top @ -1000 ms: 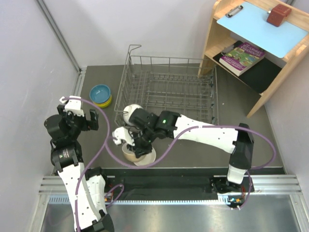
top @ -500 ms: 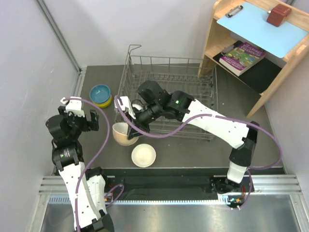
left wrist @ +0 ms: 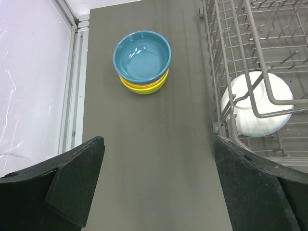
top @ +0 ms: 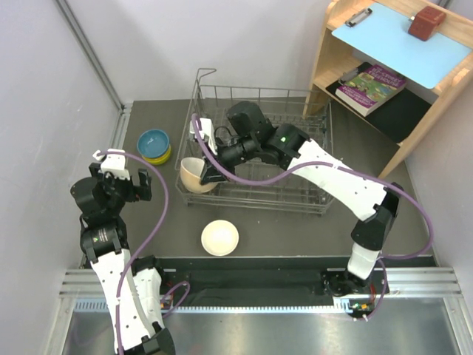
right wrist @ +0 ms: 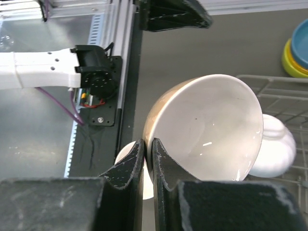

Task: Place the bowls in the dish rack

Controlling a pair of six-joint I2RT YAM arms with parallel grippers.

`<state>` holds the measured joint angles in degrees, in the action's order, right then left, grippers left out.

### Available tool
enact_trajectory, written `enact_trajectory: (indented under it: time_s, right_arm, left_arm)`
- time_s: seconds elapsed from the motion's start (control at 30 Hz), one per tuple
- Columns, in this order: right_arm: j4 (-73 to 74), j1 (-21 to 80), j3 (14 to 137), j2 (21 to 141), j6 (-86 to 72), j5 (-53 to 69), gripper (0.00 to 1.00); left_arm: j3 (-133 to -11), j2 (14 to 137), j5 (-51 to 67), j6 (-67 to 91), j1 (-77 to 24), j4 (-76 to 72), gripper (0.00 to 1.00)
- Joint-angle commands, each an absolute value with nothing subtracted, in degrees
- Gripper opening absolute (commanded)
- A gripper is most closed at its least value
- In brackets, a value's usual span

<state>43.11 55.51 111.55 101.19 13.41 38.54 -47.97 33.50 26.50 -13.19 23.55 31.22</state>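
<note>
The right pincer (right wrist: 148, 153) is clamped on the rim of a tan bowl (right wrist: 207, 130), which hangs tilted at the left near corner of the rack (top: 295, 203). I think this grip is thin: only the edge is pinched, so the bowl may swing or slip out. It may also knock the rack wall, or the white bowl (left wrist: 260, 108) lying in the rack just beside it. I see no other bowl in the rack, though the arm hides part of it. Nearer than the pincer, a second tan bowl (top: 220, 237) sits empty on the table (top: 295, 237). To its left, outside the rack, a blue bowl (left wrist: 142, 55) is stacked over a yellow bowl (left wrist: 144, 88).
</note>
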Motion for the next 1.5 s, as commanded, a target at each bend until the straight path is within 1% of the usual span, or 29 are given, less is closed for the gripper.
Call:
enact_trajectory:
  time_s: [0.0, 0.4, 0.6, 0.8, 0.83, 1.0, 1.13, 1.17, 1.43, 1.47]
  right_arm:
    - [36.7, 53.9, 115.4, 98.8, 14.4, 38.6, 0.00]
    - [29.8, 46.1, 113.0, 100.3, 12.1, 33.6, 0.00]
    - [22.2, 41.9, 110.3, 101.0, 6.0, 32.6, 0.00]
    - [15.7, 38.3, 110.2, 104.0, 0.4, 33.3, 0.00]
    - [14.8, 37.5, 110.2, 105.1, -3.0, 34.1, 0.00]
    - [8.1, 34.5, 110.3, 108.2, -10.2, 37.5, 0.00]
    - [1.2, 30.9, 108.2, 110.5, -20.3, 42.5, 0.00]
    - [-3.2, 30.2, 107.4, 110.7, -22.4, 43.3, 0.00]
    - [-20.9, 25.5, 103.4, 115.0, -40.6, 52.3, 0.00]
    - [-26.1, 25.1, 103.1, 115.7, -43.0, 52.7, 0.00]
  left_arm:
    - [-47.1, 32.9, 26.8, -12.3, 23.9, 27.9, 0.99]
    - [-46.7, 32.7, 26.9, -12.4, 23.9, 27.9, 0.99]
    - [-46.4, 33.0, 26.5, -12.6, 23.9, 27.8, 0.99]
    - [-47.9, 34.2, 25.1, -13.4, 24.0, 28.7, 0.99]
    - [-48.2, 34.5, 24.4, -14.1, 23.9, 29.3, 0.99]
    - [-49.8, 34.9, 22.9, -15.7, 24.0, 32.2, 0.99]
    - [-49.5, 34.3, 21.1, -17.9, 24.0, 35.4, 0.99]
    - [-49.5, 34.0, 20.0, -18.3, 24.0, 36.0, 0.99]
    - [-51.6, 34.3, 17.4, -18.6, 24.0, 40.9, 0.99]
    - [-52.0, 35.0, 17.1, -18.9, 24.0, 41.6, 0.99]
